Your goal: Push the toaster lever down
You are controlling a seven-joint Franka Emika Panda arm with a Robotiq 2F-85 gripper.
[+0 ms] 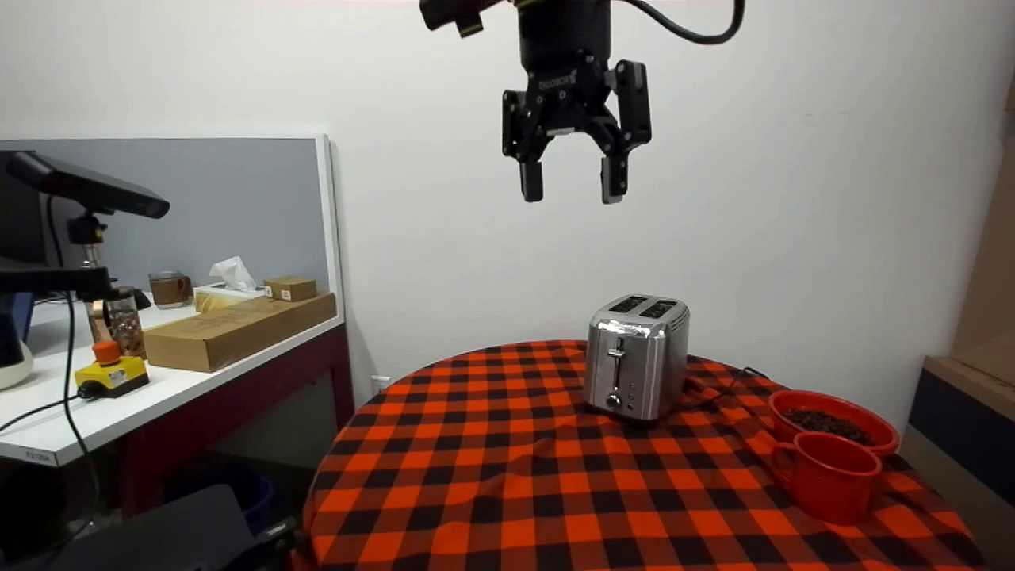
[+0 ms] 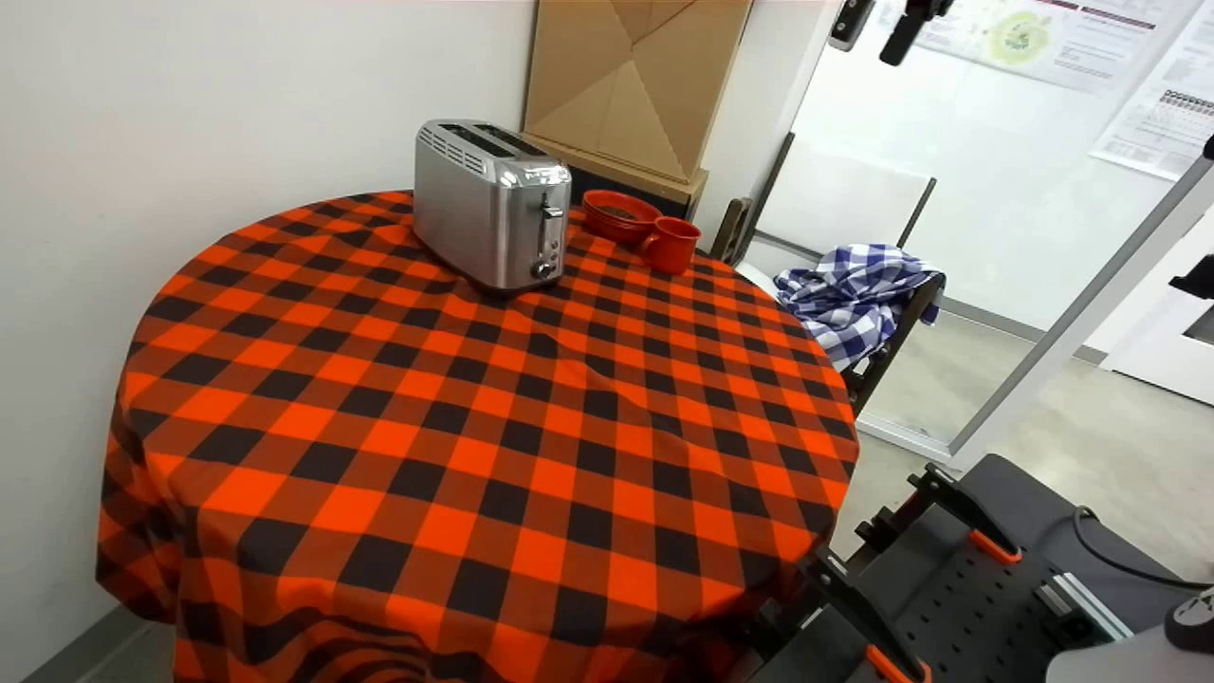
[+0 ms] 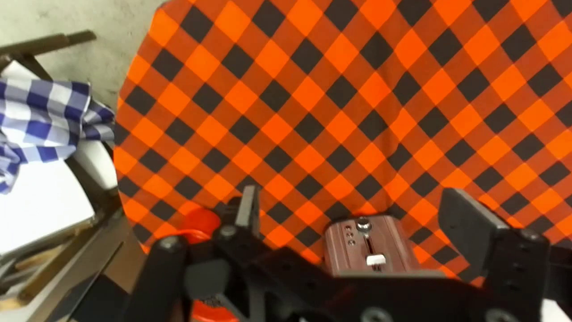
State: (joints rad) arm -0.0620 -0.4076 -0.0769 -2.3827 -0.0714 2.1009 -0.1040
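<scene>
In an exterior view, the gripper [image 1: 572, 196] hangs well above the toaster [image 1: 633, 366], fingers spread with nothing between them. The lever [image 1: 616, 352] sits on the toaster's front face, near the top of its slot, so the push seems not yet made. Coming down parted like this, the fingertips could straddle the lever and miss it; a descent too far back would strike the toaster's top instead.

In an exterior view, the checked tablecloth [image 2: 455, 408] runs under the toaster and wrinkles beside it. A press that also pushes inward could slide or tip the toaster, since cloth probably grips poorly. The knob [image 2: 542, 270] lies below the lever, where an overlong stroke could catch it.

In the wrist view, the gripper's own body hides the toaster's rear, which may make alignment hard to judge. The red mug [image 3: 202, 221] stands off to one side of the toaster; a low sideways swing could knock it.
</scene>
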